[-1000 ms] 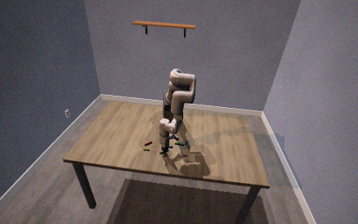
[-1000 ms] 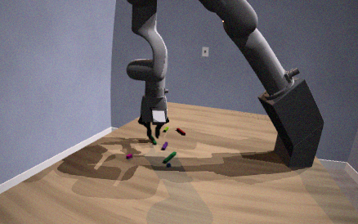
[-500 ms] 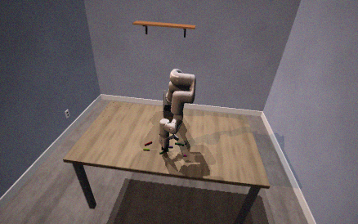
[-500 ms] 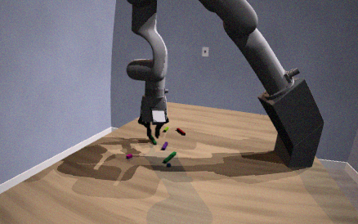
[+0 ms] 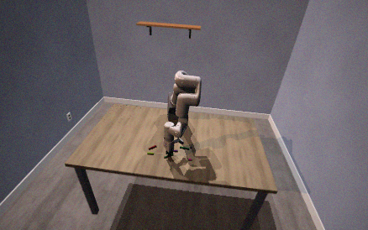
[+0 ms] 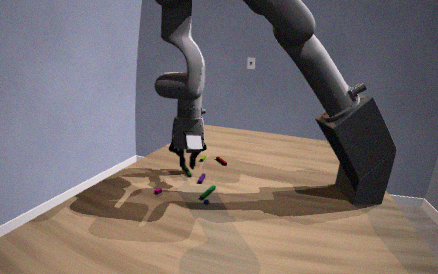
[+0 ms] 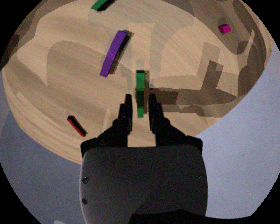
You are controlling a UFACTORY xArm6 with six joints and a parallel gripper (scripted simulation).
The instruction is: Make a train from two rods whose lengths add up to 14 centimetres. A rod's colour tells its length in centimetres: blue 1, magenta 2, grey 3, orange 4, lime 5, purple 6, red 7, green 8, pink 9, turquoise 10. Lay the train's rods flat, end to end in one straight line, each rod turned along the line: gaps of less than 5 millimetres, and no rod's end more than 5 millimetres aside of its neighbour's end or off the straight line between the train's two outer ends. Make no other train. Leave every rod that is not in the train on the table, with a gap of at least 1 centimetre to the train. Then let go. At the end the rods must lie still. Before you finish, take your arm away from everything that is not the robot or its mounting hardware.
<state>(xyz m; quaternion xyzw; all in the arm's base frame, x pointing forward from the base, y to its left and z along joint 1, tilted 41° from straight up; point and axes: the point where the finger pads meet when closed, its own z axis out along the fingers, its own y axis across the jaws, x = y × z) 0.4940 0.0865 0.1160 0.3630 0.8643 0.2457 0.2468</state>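
Note:
My gripper (image 5: 169,155) (image 6: 188,167) (image 7: 140,101) points down, partly open, with a finger on each side of a green rod (image 6: 187,172) (image 7: 140,107). In the wrist view a gap shows between the rod and each finger, and the rod is lined up lengthwise between them. A purple rod (image 5: 176,151) (image 6: 201,178) (image 7: 113,54) lies flat, apart from the green rod and turned at an angle to it. Another green rod (image 5: 184,148) (image 6: 207,192) (image 7: 102,4) lies farther off, cut by the wrist view's top edge; its exact shade is hard to tell.
A red rod (image 5: 152,147) (image 6: 221,161) (image 7: 76,126) and a lime rod (image 5: 150,154) (image 6: 203,158) lie to one side. A short magenta rod (image 5: 190,159) (image 6: 158,191) (image 7: 224,28) lies on the other side. A small blue rod (image 6: 206,202) lies near the farther green rod.

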